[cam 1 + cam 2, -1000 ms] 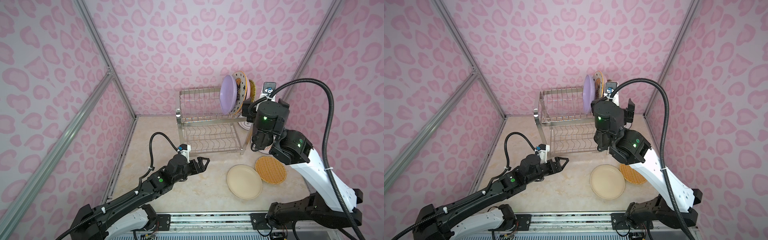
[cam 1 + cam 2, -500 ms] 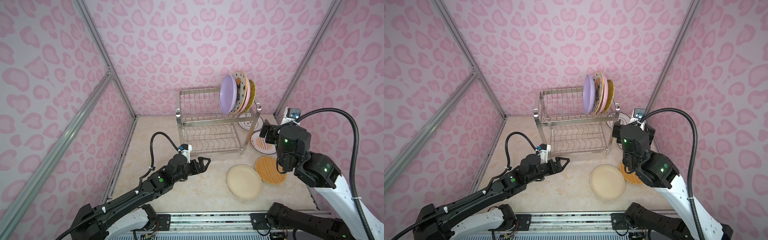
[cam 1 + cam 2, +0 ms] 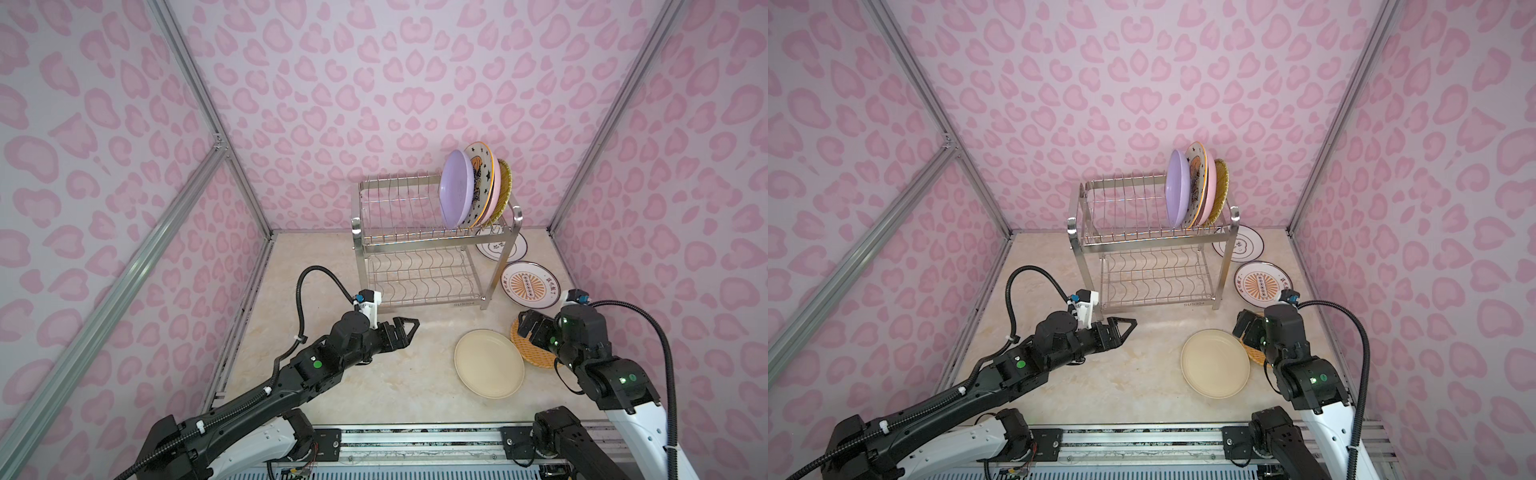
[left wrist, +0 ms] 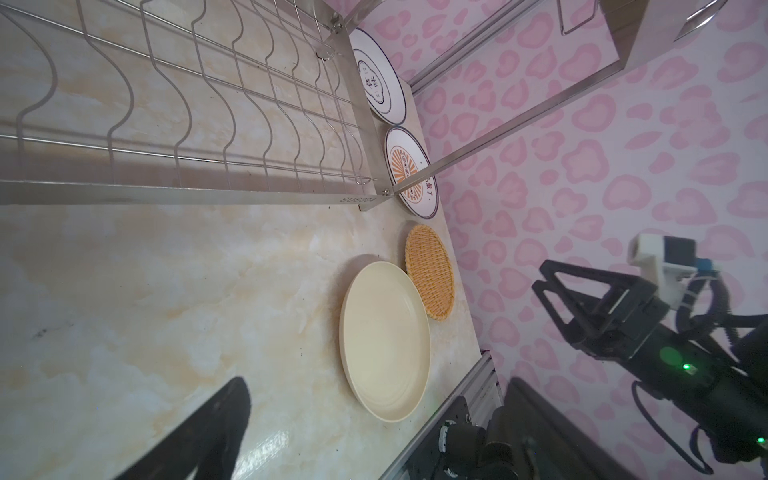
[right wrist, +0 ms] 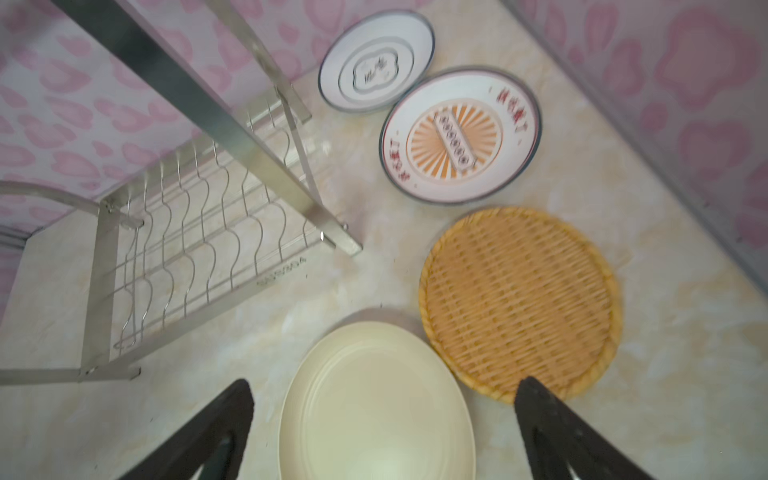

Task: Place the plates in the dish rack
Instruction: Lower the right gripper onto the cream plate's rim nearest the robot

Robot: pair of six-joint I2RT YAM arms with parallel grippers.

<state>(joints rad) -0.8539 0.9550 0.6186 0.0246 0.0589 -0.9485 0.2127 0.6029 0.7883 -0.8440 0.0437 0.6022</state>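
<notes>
The steel dish rack stands at the back, with a lilac plate, a star-patterned plate, a pink one and a wicker plate upright at its top right end. A cream plate and a second wicker plate lie flat at the front right. Two printed plates lie beside the rack's right leg. My right gripper hovers open over the flat wicker plate's left edge, and the right wrist view shows the cream plate beneath it. My left gripper is open and empty in front of the rack.
Pink patterned walls with metal posts close in the marble table on three sides. A metal rail runs along the front edge. The rack's lower wavy-wire tier holds nothing.
My right arm has drawn back from the rack's top right end and dropped to the front right, over the flat wicker plate. The left arm has stayed put.
</notes>
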